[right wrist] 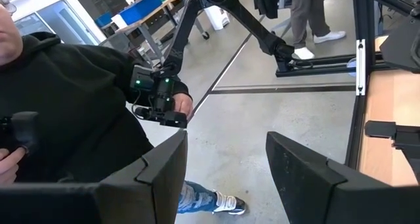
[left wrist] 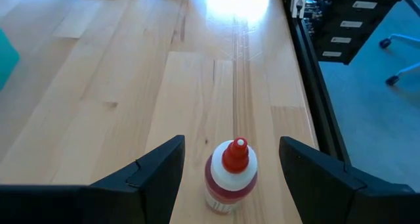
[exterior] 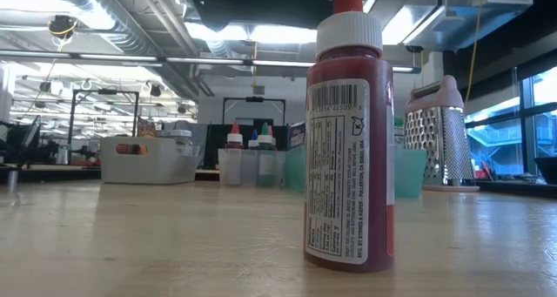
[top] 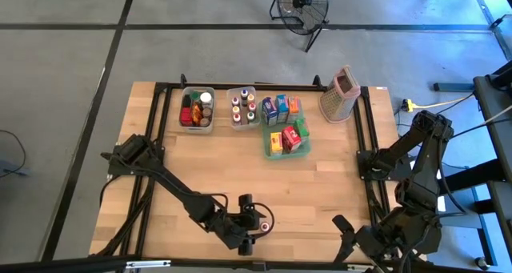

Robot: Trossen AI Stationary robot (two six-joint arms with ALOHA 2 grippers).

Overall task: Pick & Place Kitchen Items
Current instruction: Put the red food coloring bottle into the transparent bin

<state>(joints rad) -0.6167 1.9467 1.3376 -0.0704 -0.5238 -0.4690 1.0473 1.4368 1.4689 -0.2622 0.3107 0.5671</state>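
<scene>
A small red sauce bottle (left wrist: pixel 230 178) with a white cap and red tip stands upright on its base near the table's near edge; it looms large in the low view (exterior: pixel 348 131). My left gripper (left wrist: pixel 231 142) is open, one finger on each side of the bottle and neither touching it; the high view shows it near the front centre (top: pixel 258 222). More kitchen items fill two clear bins (top: pixel 198 109) (top: pixel 242 106) and a green tray (top: pixel 286 130) at the far side. My right gripper (right wrist: pixel 226 135) is open and waits off the near right corner (top: pixel 348 231).
A tall box grater (top: pixel 340 94) stands at the far right, beside the green tray. Bare wood lies between the bins and the near edge. Black frame rails (top: pixel 364 157) run along the table's sides. A person in dark clothes (right wrist: pixel 59 106) is beyond the near edge.
</scene>
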